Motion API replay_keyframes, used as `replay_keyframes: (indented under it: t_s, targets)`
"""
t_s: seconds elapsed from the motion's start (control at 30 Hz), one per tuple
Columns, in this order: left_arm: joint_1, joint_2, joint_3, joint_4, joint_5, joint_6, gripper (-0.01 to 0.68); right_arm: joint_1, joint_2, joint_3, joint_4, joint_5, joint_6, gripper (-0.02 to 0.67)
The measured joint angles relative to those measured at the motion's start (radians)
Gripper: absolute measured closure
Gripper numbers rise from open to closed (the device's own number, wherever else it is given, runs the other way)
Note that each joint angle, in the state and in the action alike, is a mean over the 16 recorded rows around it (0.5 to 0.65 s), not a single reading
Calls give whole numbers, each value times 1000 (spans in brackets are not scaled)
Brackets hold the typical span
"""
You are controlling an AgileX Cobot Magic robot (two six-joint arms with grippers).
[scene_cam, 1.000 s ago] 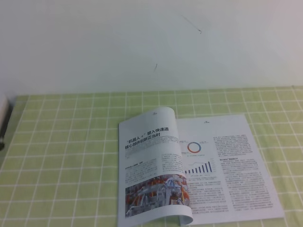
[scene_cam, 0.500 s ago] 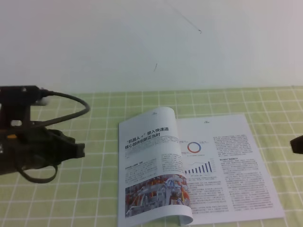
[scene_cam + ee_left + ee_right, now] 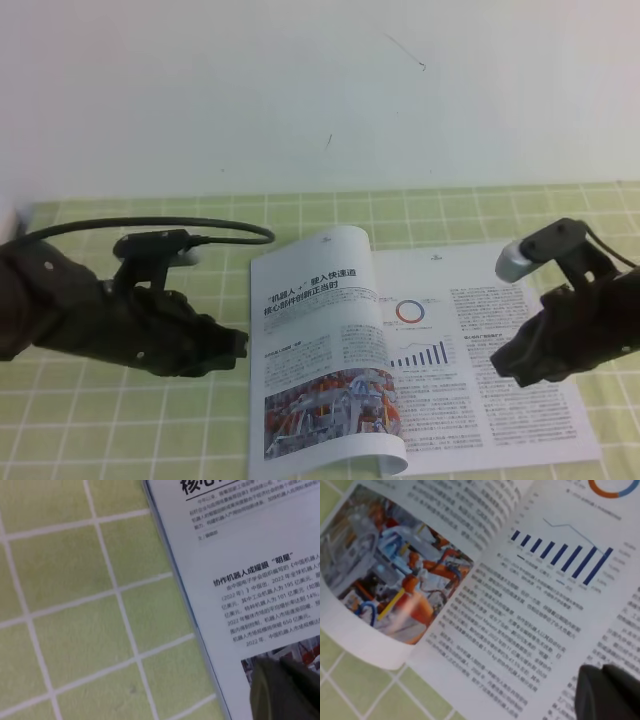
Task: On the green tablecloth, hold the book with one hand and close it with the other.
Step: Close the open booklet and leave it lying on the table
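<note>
- Two arms flank the book (image 3: pixel 420 355), which lies open on the green tablecloth (image 3: pixel 120 420), near edge, right of centre.
- Your left page arches up; its lower edge curls over the spine.
- Left gripper (image 3: pixel 235 347) hangs just beside the book's left edge; jaw state: cannot tell.
- Right gripper (image 3: pixel 505 362) is over the right page; cannot tell either.
- White wall (image 3: pixel 300 90) is behind.

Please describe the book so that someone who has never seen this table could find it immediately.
Look at the green tablecloth with white grid lines, below the pale wall. The book lies open near its front middle, between the left claw and the right claw. It is the only printed thing there: white pages with a bar chart, and a curled left page showing orange machines.
</note>
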Motion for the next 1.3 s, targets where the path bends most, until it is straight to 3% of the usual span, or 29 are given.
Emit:
replay_keyframes:
  t_s: [0.53, 1.3]
  targets:
    - [0, 247, -116, -34, 15, 81, 676, 42, 172, -29, -19, -91, -5, 652]
    - [0, 277, -123, -78, -5, 96, 676, 42, 253, -47, -38, -91, -18, 652]
